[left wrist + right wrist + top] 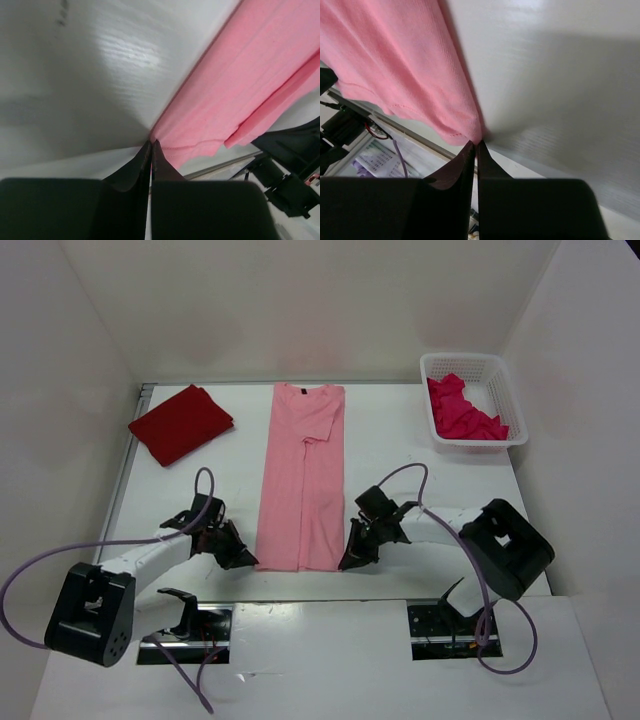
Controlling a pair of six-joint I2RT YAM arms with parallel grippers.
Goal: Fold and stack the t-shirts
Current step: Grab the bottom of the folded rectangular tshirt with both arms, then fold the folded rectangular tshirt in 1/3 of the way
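Note:
The light pink t-shirt (300, 480) lies flat mid-table, folded into a long strip with its collar at the far end. My left gripper (243, 560) is at its near left corner. In the left wrist view the left gripper (151, 143) is shut, pinching the hem corner of the pink t-shirt (240, 85). My right gripper (348, 562) is at the near right corner. The right wrist view shows the right gripper (476, 144) shut on the hem corner of the pink t-shirt (395, 55). A dark red t-shirt (180, 423) lies folded at the back left. The crimson-magenta t-shirt (462, 410) sits crumpled in the basket.
A white mesh basket (500, 375) stands at the back right corner. White walls close in the table on the left, back and right. The table's near edge and the arm bases run just to the near side of both grippers.

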